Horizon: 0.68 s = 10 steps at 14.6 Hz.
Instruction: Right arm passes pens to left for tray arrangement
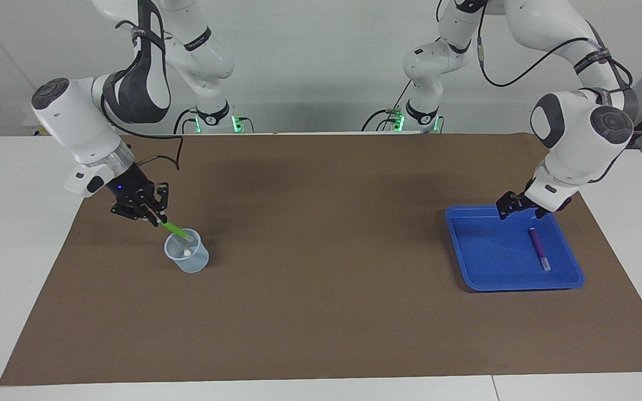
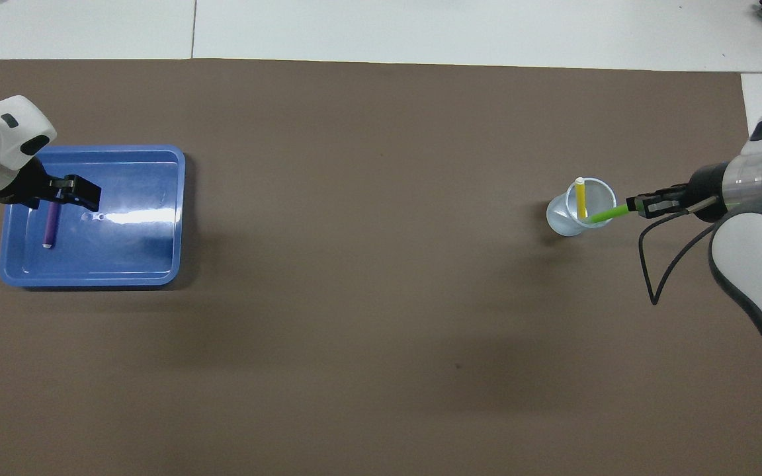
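Right black two-finger gripper [image 1: 156, 216]: clamped on slim green marker pen [image 1: 176, 229], pen tilted, lower end inside small translucent bluish plastic cup [image 1: 187, 252]. Yellow marker pen [image 2: 581, 198]: upright in cup. Left black gripper [image 1: 513, 205]: fingers apart, over shallow bright blue plastic tray [image 1: 494, 256], well apart from cup. Purple marker pen [image 1: 539, 248]: flat in tray.

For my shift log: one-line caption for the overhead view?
Right gripper lifts green pen from cup; purple pen lies in tray.
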Each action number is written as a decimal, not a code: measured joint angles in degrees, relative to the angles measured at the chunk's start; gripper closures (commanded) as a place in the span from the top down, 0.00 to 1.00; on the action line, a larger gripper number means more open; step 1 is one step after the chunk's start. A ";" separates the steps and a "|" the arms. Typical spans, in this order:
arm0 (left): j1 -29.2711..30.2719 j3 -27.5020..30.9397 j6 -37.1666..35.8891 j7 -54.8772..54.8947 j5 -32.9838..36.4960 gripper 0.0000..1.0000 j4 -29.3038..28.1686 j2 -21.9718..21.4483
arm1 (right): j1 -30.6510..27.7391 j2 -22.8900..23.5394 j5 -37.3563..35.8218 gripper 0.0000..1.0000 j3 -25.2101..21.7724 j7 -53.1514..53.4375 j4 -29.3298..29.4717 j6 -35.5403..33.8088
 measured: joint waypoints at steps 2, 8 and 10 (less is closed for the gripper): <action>-0.24 -0.05 -0.67 -0.59 -2.27 0.99 0.47 -0.05 | 0.00 -1.36 -0.18 0.00 0.00 1.86 0.26 -1.58; -0.23 -0.07 -5.96 -9.06 -14.03 0.98 1.57 -0.18 | -0.01 -5.52 -1.66 0.00 0.00 4.31 1.31 -4.60; -0.23 -0.09 -7.70 -11.26 -16.64 0.98 2.10 -0.31 | 0.02 -6.66 -3.12 0.00 0.27 10.13 2.38 -7.88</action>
